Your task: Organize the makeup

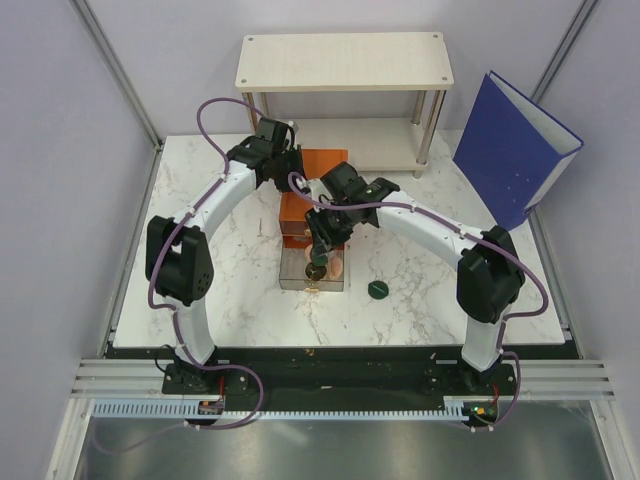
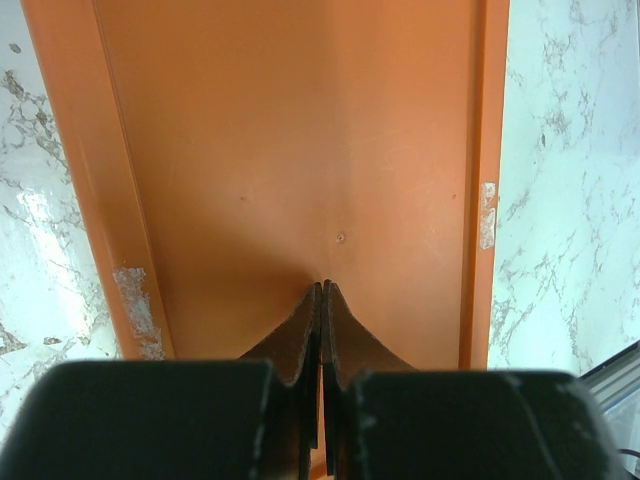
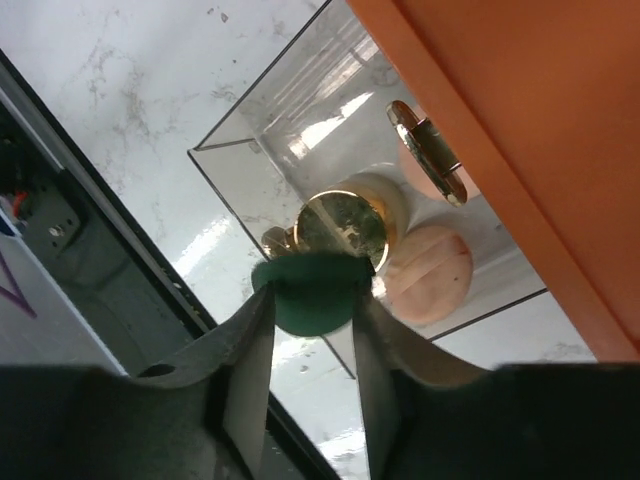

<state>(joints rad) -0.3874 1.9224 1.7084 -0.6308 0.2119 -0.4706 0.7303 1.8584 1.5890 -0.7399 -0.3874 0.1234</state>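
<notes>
My right gripper (image 3: 312, 295) is shut on a dark green disc (image 3: 312, 300) and holds it over the near edge of a clear open drawer (image 3: 240, 125) pulled out of the orange box (image 1: 318, 165). In the drawer lie the round gold compact (image 3: 340, 225) and two peach-pink discs (image 3: 430, 272). In the top view the right gripper (image 1: 318, 262) hangs over the drawer (image 1: 290, 275). A second dark green disc (image 1: 378, 289) lies on the table right of the drawer. My left gripper (image 2: 321, 288) is shut and empty, resting on the orange box top (image 2: 300, 150). The tube and grey stick are out of view.
A white two-level shelf (image 1: 343, 62) stands at the back. A big blue binder (image 1: 512, 150) leans at the back right. The drawer's gold handle (image 3: 425, 150) sticks out from the box front. The marble table (image 1: 420, 300) ends at a black front rail.
</notes>
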